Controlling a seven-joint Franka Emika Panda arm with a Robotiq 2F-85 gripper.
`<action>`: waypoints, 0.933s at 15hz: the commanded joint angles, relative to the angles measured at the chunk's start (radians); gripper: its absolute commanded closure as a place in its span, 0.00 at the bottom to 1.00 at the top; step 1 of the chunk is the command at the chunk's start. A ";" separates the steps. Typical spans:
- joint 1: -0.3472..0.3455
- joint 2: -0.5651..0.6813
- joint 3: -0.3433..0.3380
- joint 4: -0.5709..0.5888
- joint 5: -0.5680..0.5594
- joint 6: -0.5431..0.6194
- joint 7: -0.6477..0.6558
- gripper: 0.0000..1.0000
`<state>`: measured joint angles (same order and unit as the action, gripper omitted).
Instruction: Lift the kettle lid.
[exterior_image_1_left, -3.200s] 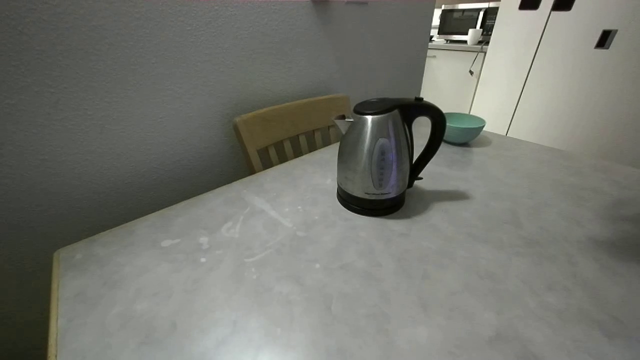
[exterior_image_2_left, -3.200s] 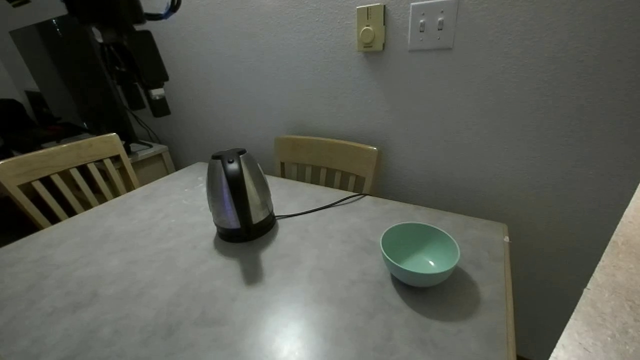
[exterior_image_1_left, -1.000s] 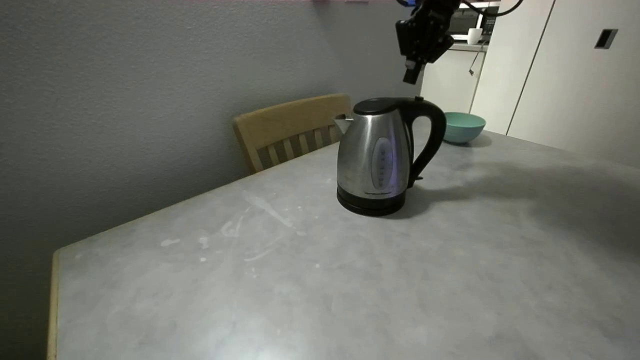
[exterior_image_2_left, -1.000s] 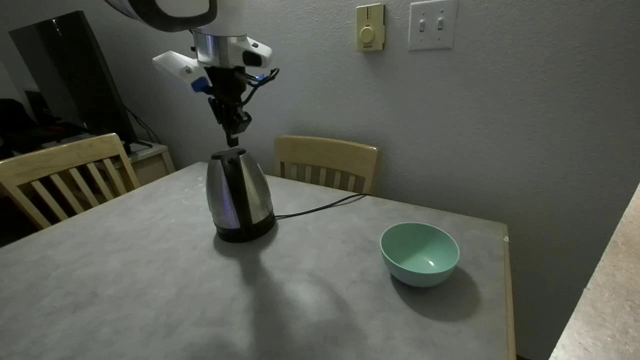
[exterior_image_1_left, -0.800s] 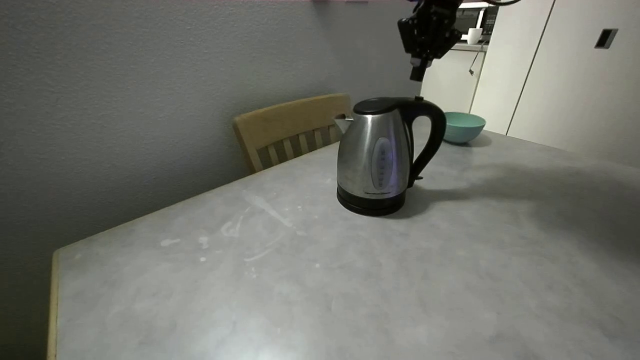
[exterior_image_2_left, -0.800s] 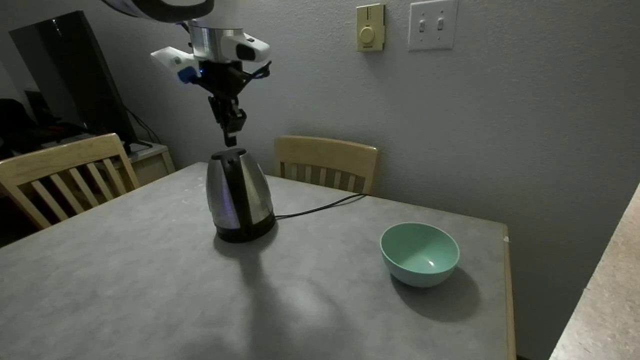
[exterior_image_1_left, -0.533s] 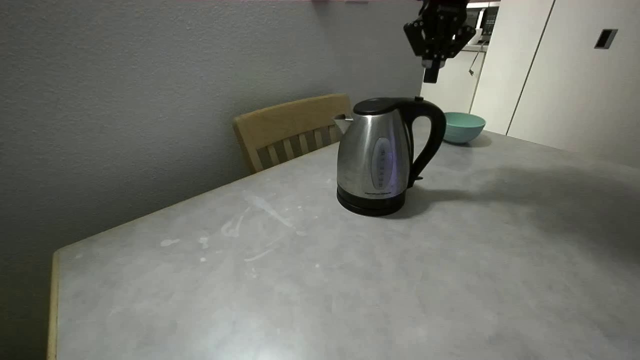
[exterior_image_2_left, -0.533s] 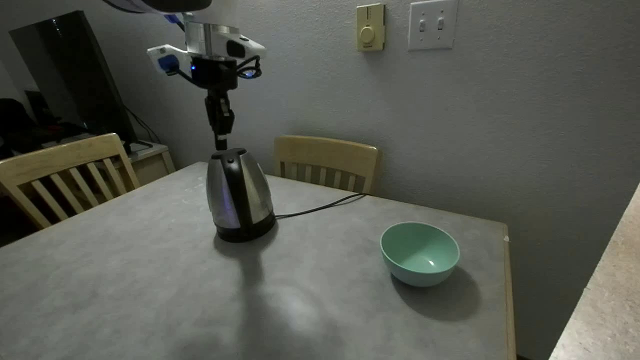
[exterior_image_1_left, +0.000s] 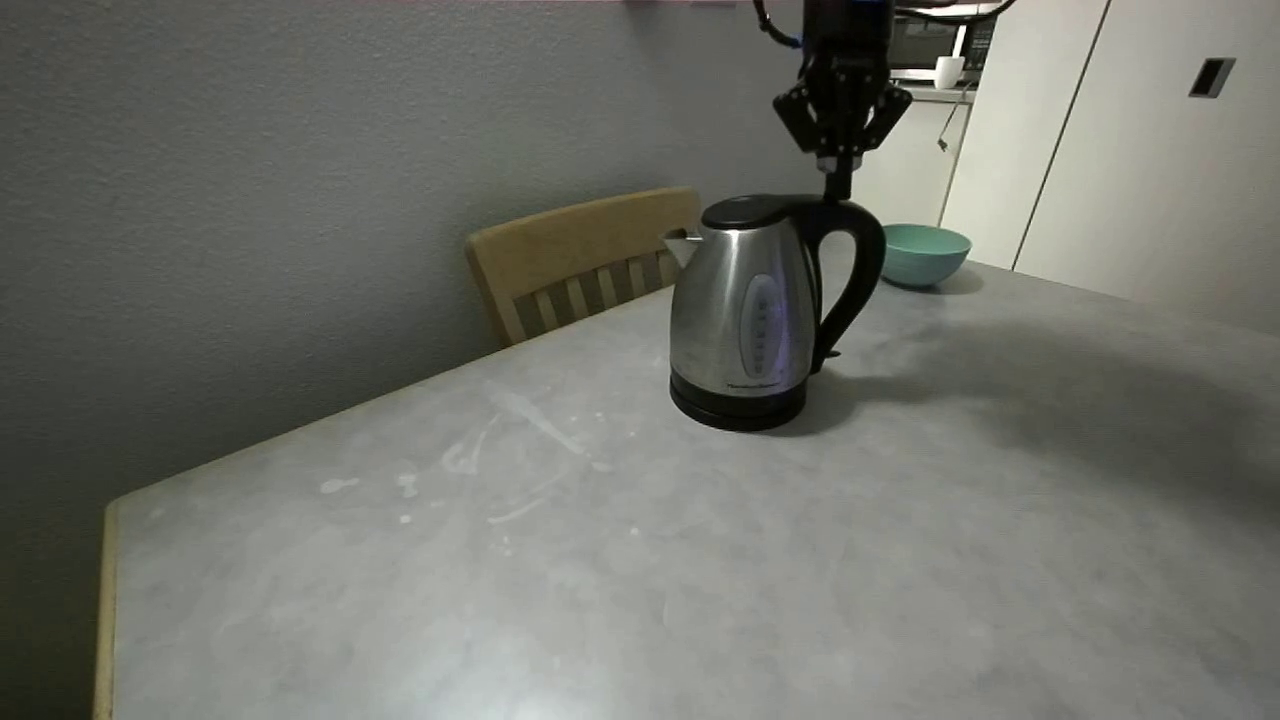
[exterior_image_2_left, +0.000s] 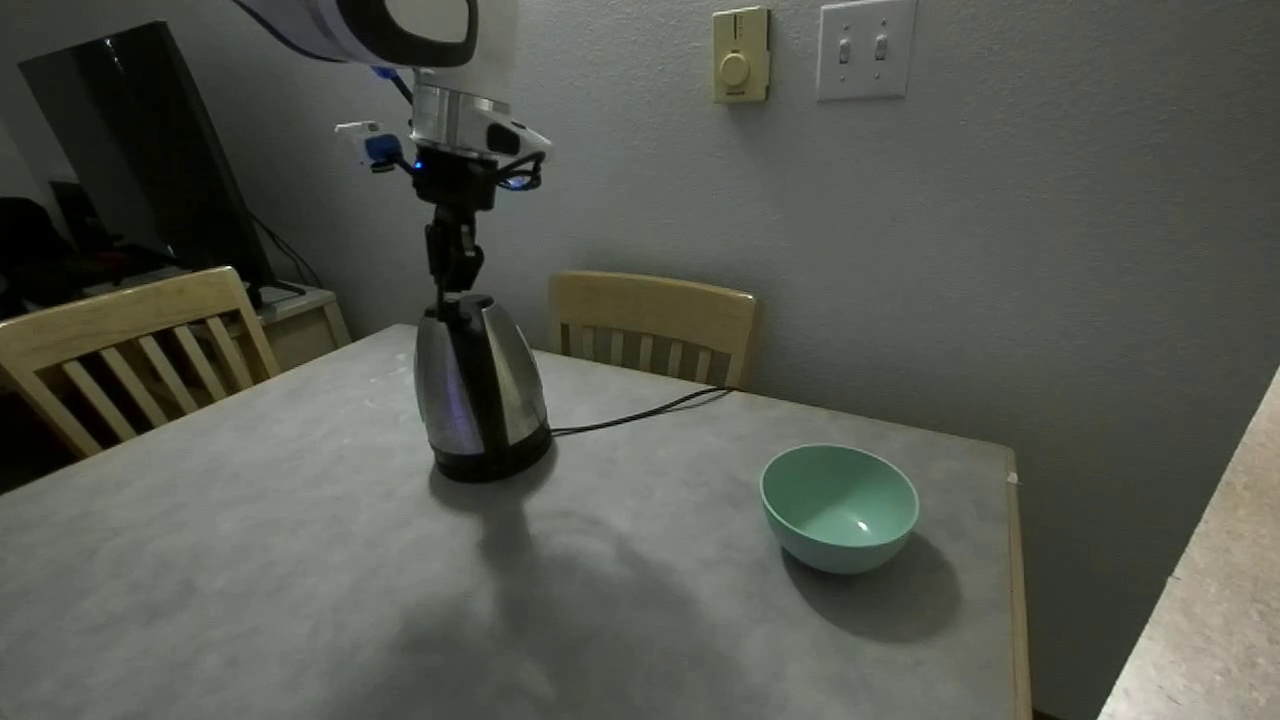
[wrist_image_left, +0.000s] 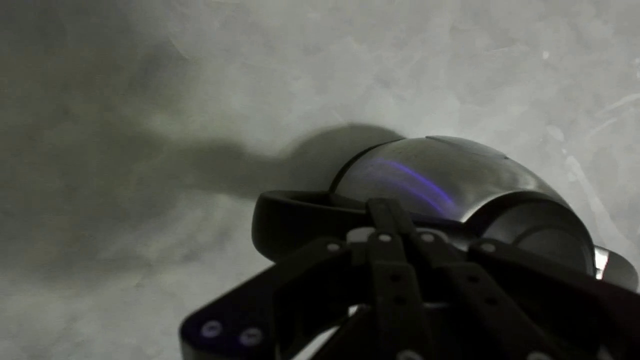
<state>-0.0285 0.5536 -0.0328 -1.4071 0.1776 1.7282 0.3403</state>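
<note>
- Three views give us the gripper (exterior_image_1_left: 838, 187): its fingers (wrist_image_left: 379, 212) lie pressed side by side, with no gap that we can make out and no hold on anything that we can see.
- Below the fingertips stands the kettle (exterior_image_1_left: 738, 310), upright on the grey table (exterior_image_1_left: 400, 590); they meet the top of its handle (exterior_image_1_left: 868, 245) and seem to touch it, how firmly we cannot tell.
- Just beside the fingertips, on the spout side, we see the lid (wrist_image_left: 542, 237), and the wrist view gives us its top closest, with a curved line across it.
- In an exterior view we get the kettle in profile, with its spout (exterior_image_1_left: 683, 246) and water window (exterior_image_1_left: 764, 325); far beyond the gripper are a microwave (exterior_image_1_left: 922, 45) and a white mug (exterior_image_1_left: 949, 72).
- In an exterior view we look at the handle end-on, a cord (exterior_image_2_left: 625, 419) runs off below the gripper, and a television (exterior_image_2_left: 130, 150) stands well behind it.
- Both exterior views show us a green bowl (exterior_image_2_left: 838, 553), well apart from the gripper.
- Our kettle is silver, with a black base, handle and lid and a violet gleam; the lid sits flat and closed.
</note>
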 joint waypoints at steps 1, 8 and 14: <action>0.008 0.123 0.003 0.159 -0.008 -0.087 -0.017 1.00; 0.039 0.074 -0.014 0.175 -0.051 -0.120 0.020 1.00; 0.039 0.017 -0.029 0.129 -0.066 -0.074 0.061 1.00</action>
<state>0.0084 0.6136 -0.0441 -1.2297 0.1237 1.6192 0.3784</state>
